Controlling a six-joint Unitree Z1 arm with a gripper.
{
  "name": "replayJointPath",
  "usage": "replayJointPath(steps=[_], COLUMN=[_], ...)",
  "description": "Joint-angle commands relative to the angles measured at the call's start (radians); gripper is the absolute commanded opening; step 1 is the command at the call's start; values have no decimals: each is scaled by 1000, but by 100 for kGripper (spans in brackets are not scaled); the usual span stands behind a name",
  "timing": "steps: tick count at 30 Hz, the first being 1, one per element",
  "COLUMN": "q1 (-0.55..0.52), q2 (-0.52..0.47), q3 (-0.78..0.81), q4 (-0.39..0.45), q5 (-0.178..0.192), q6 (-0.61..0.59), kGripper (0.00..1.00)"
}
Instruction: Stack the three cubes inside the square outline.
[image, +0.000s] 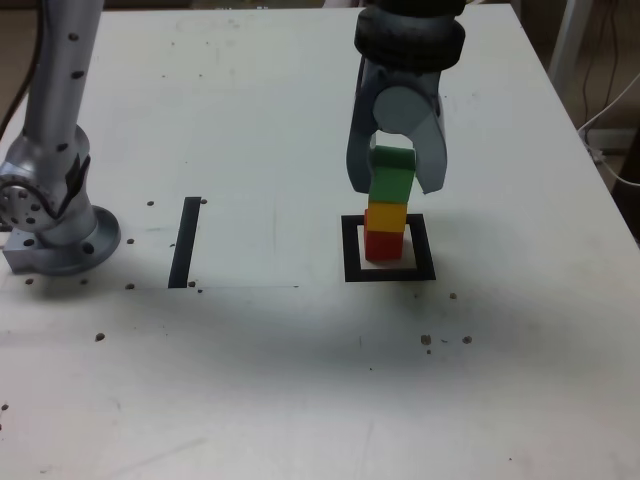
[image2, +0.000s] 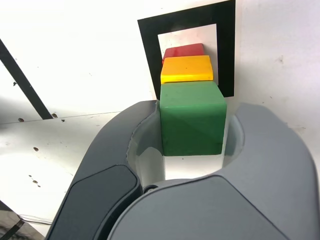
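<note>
Three cubes stand in one stack inside the square outline (image: 351, 250) (image2: 227, 50): the red cube (image: 382, 246) (image2: 184, 50) at the bottom, the yellow cube (image: 386, 217) (image2: 186, 69) on it, the green cube (image: 392, 178) (image2: 192, 117) on top. My gripper (image: 395, 186) (image2: 195, 115) hangs over the stack with its grey jaws on either side of the green cube. The jaws are slightly apart; in the wrist view a thin gap shows between the cube and one jaw. The green cube sits a little skewed on the yellow one.
A thin black strip (image: 185, 241) (image2: 20, 80) lies on the white table at the exterior view's left. The arm's metal base (image: 60, 235) stands at the far left. Small dark specks dot the tabletop (image: 300, 380).
</note>
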Motion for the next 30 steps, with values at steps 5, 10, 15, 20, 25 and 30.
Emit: replayJointPath(steps=[5,10,15,20,25,30], q1=[1,1,2,10,21,23], q2=[-3,-39,-143,-274,-393,-504], q3=[9,26,62,146,294,492], q4=[-2,-12,-10,7,8,-19], q5=[-1,12,65,91,86,86], q6=[1,-2,-26,-45,-51,-51], kGripper=[98,99,100,100,100,100])
